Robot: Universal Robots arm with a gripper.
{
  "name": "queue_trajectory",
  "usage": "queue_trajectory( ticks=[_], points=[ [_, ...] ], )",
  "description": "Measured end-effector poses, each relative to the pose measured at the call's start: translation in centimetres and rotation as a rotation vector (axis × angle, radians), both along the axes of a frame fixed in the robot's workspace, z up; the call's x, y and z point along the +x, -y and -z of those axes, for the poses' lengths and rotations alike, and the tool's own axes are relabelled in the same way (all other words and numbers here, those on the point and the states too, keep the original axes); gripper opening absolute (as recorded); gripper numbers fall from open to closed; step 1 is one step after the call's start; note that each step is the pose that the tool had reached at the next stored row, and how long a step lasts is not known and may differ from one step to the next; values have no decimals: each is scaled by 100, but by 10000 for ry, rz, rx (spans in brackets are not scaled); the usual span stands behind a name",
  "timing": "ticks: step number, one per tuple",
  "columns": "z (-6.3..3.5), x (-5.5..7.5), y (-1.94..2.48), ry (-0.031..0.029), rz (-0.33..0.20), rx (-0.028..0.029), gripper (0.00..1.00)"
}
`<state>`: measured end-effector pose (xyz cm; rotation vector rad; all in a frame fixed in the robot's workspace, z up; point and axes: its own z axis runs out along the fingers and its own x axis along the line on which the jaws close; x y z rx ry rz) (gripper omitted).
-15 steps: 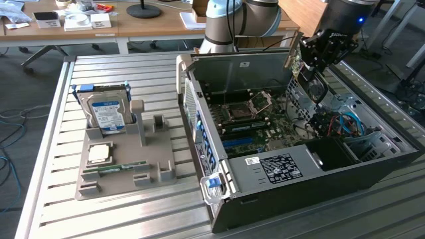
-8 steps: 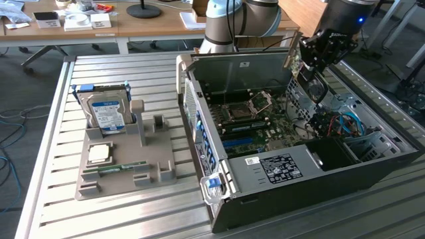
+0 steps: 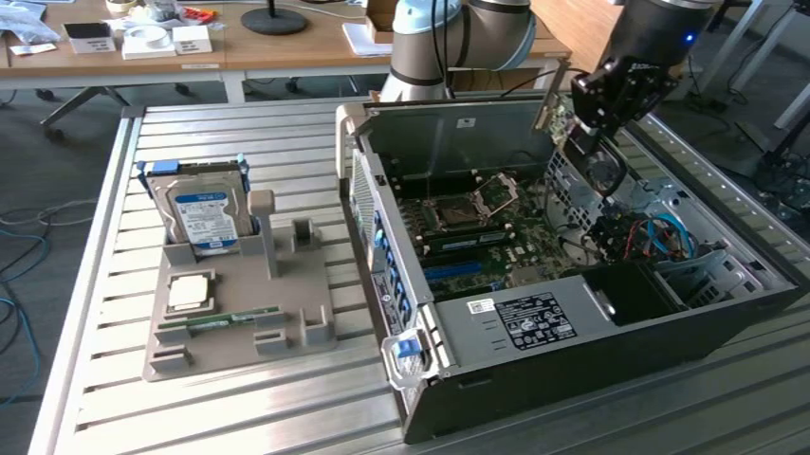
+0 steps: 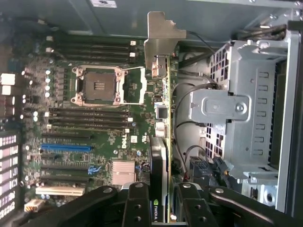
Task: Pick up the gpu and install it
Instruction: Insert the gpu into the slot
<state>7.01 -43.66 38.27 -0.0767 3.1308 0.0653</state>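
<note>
wooden desks (image 3: 291, 49) stand behind a slatted metal table (image 3: 253, 417); grey floor (image 3: 51, 166), loose cables (image 3: 26, 223) at the exterior view's left.

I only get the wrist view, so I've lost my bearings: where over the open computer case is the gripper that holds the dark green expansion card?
Observer: The black gripper, shut on the gpu, a dark green card with a silvery end bracket, hangs over the far corner of the black tower case on the exterior view's right, near the blue cables.
Operator: What's outside the case?
Observer: On the exterior view's left, a grey holder tray on the slatted metal table carries an upright hard drive with a blue-white label.
Operator: Anything else in it?
Observer: A narrow green RAM stick, lying flat.
</note>
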Motion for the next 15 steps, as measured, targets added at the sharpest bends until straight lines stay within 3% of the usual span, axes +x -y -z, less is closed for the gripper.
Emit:
queue_trajectory(
  ticks=[15],
  points=[
    [5, -7, 0, 0, -1942, 0, 27]
  ],
)
